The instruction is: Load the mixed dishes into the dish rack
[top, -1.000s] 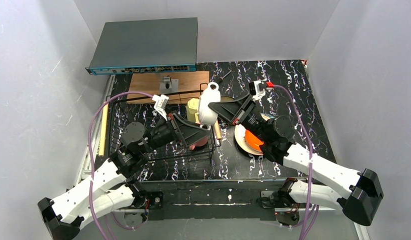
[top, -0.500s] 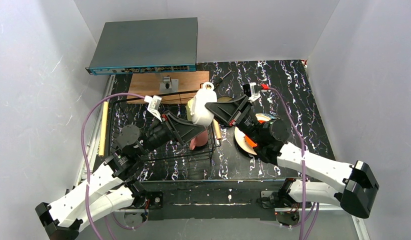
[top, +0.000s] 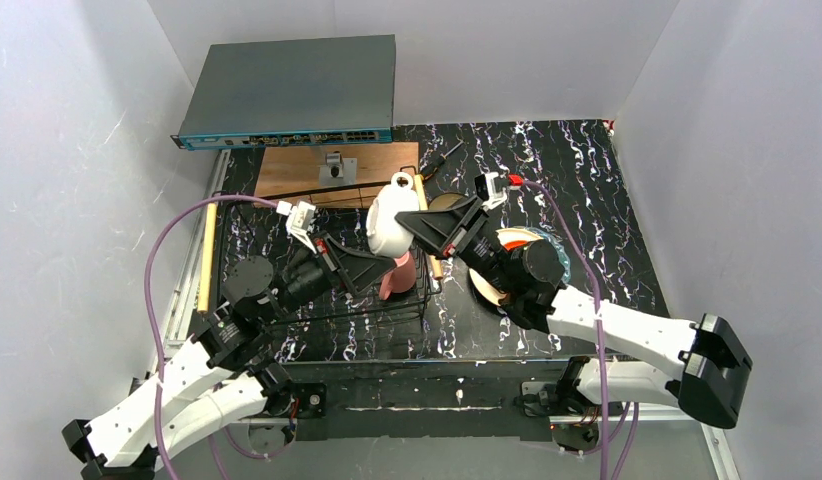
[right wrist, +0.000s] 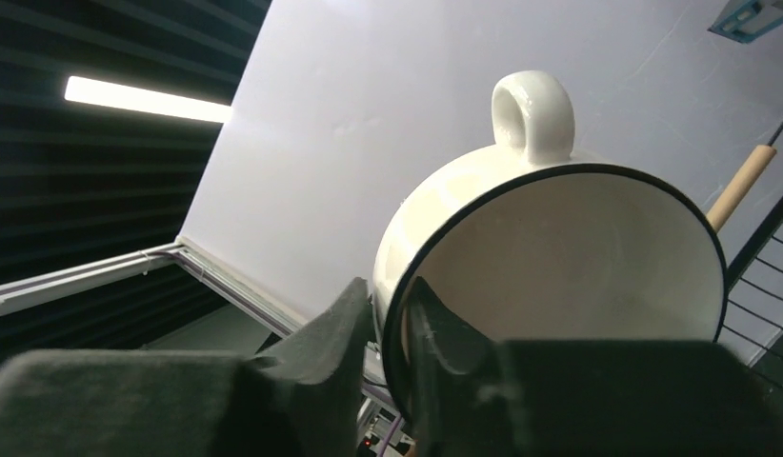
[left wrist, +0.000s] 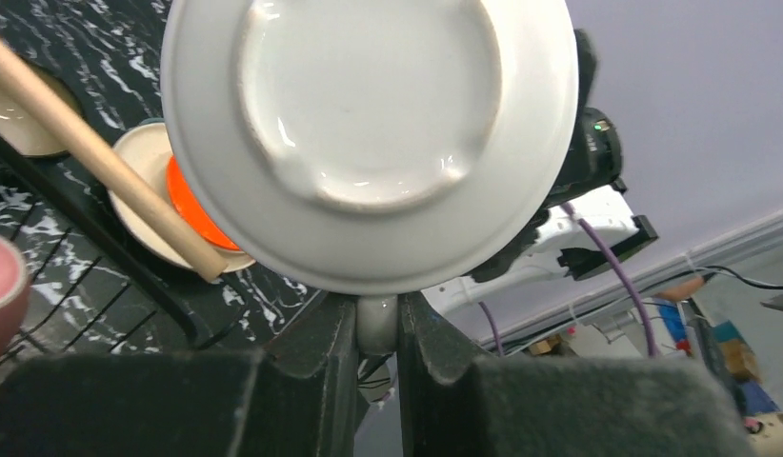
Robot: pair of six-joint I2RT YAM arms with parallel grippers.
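The white cup (top: 390, 222) hangs tilted over the right side of the dish rack (top: 219, 268), handle up. My right gripper (top: 409, 222) is shut on its rim, one finger inside and one outside (right wrist: 392, 305). From below, my left gripper (top: 391, 262) is shut on a white rounded part under the cup's base (left wrist: 377, 319). A pink mug (top: 395, 280) lies in the rack beneath the cup. Orange plate (left wrist: 188, 205) sits on a cream plate (left wrist: 140, 171) right of the rack, partly hidden by my right arm. The bowl (top: 445, 200) lies behind.
A grey switch box (top: 297, 90) stands at the back left, with a brown wooden board (top: 287, 165) in front of it. The rack's wooden rod handles (top: 206, 260) run along its left and right sides. White walls close in on both sides.
My left gripper has shut on the cup's underside. The right arm has carried the cup leftward over the rack, and the left arm has drawn back a little.
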